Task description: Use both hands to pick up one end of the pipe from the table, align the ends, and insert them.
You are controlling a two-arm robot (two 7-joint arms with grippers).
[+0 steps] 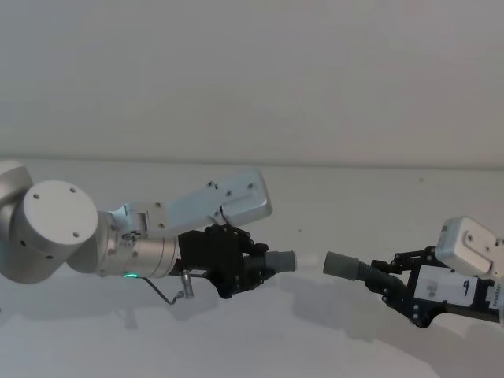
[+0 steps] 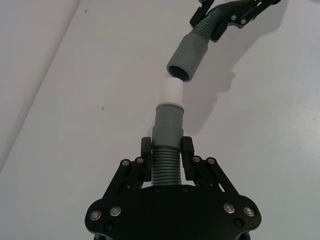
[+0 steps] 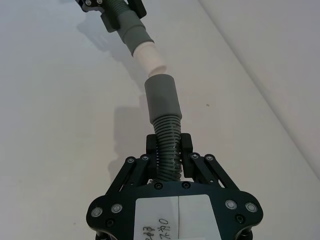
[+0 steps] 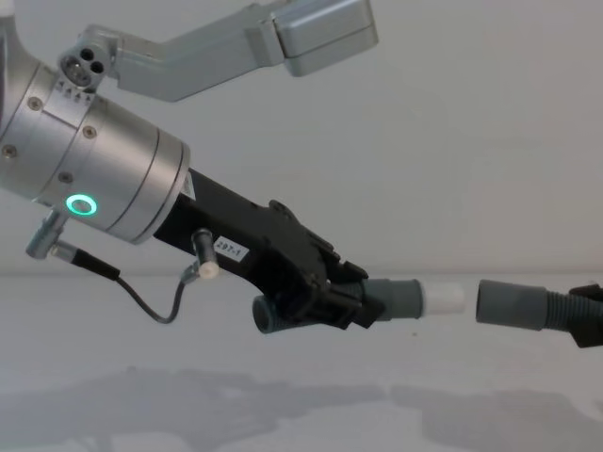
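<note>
My left gripper (image 1: 264, 264) is clamped on the ribbed stretch of one grey pipe piece (image 2: 167, 131), holding it clear above the white table (image 1: 331, 197). Its smooth collar points toward my right side and ends in a narrower white spigot tip (image 2: 172, 91). My right gripper (image 1: 391, 282) is clamped the same way on the ribbed part of the other pipe piece (image 3: 163, 106), whose wider open socket end (image 2: 181, 73) faces back toward my left.

What matters for the coming move is the line between those two ends. In the chest view the white tip (image 4: 443, 298) and the socket (image 4: 509, 303) sit at nearly the same height with a small gap between them, not touching, and both long axes run roughly left to right across my front. From the left wrist view the socket mouth lies just beyond the white tip but is offset a little to one side and tilted, so the two axes are not yet on one line. The right wrist view shows the same thing: the white tip (image 3: 150, 57) is just ahead of my socket, slightly angled off it.

I judge that the lifting is done and the alignment is nearly there. The next move needs a small rotation and sideways correction, then a straight push together. Pushing while they are skewed could jam the spigot on the socket rim or bend the ribbed sections. Both pipe ends look open and hollow, with nothing inside that I can see.
</note>
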